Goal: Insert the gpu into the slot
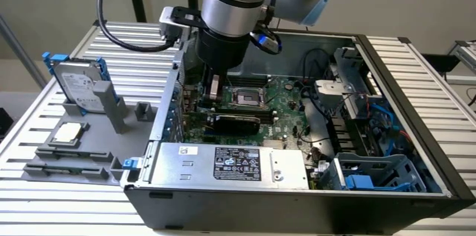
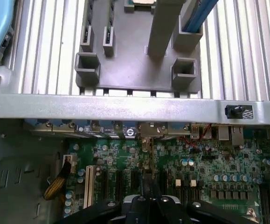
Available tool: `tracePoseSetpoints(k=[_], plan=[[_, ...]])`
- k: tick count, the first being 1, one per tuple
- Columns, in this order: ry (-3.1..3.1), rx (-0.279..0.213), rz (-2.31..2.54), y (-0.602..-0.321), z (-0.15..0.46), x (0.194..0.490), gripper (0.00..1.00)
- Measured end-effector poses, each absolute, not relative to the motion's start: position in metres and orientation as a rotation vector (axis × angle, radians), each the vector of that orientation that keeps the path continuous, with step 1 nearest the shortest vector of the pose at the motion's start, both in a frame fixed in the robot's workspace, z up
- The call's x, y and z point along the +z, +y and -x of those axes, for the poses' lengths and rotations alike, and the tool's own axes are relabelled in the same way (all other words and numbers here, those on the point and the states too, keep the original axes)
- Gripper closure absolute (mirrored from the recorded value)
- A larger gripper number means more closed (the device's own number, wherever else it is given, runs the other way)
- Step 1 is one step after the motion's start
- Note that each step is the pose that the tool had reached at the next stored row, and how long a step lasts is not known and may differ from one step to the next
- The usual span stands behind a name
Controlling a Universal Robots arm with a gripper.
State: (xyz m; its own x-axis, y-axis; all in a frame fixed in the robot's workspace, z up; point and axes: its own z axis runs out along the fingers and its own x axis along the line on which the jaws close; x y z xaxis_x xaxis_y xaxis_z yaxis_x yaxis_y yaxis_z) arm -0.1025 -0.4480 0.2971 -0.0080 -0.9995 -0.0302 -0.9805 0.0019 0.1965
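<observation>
Gripper (image 2: 149, 205): lowered inside the case (image 1: 416, 191), fingers closed on nothing, near the thin upper edge of the gpu (image 1: 234, 120), which stood edge-on, over the motherboard (image 2: 209, 172). Slot: hidden under the card. Step judged: seating. Next move called for straight, even downward pressure, card kept upright.

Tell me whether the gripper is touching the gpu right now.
Not touching. In the wrist view the gripper has its fingers closed against each other, not on the thin, edge-on gpu, with no gap showing.
</observation>
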Motion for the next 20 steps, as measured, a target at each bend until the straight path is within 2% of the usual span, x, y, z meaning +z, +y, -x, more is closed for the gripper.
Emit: tracePoseSetpoints(k=[12,20], plan=[[-2.07,-0.323,-2.077,-0.448,0.115,0.296,0.89],[-2.062,-0.314,-2.064,-0.445,0.116,0.295,0.89]])
